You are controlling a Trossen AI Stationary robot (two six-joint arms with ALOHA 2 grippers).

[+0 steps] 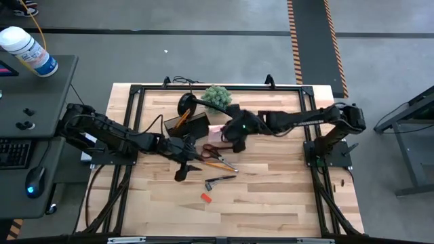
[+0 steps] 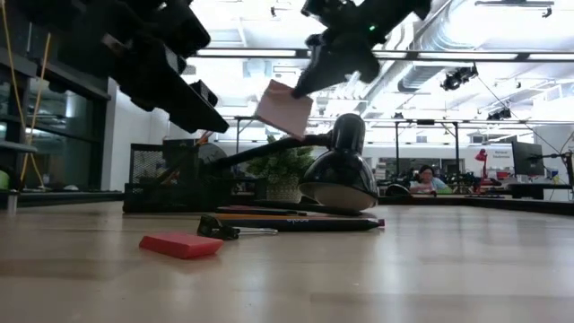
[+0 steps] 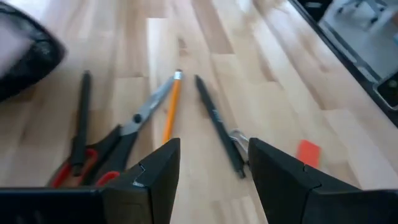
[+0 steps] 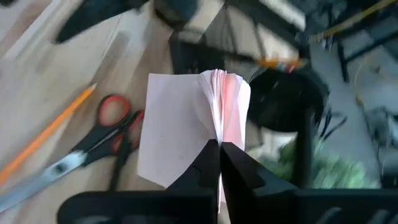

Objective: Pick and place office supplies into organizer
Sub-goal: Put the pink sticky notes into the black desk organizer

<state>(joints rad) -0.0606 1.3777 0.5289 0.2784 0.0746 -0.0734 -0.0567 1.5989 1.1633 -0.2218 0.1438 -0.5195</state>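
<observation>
Pink pad (image 4: pixel 193 134) hangs in the air, pinched by its edge in the closed right gripper (image 4: pixel 219 152), so its pages fan out and droop. It is held above the table, near the lamp (image 2: pixel 341 170) and just beside the organizer (image 1: pixel 192 125), probably to be carried over a compartment. The left gripper (image 3: pixel 211 168) hovers low over the wood with its fingers partly open and nothing between them, aimed at the black tool (image 3: pixel 219 134). The scissors (image 3: pixel 118 140) and pencil (image 3: pixel 171 106) lie beside it, and the red block (image 3: pixel 308 153) lies a little apart, all not yet put away.
</observation>
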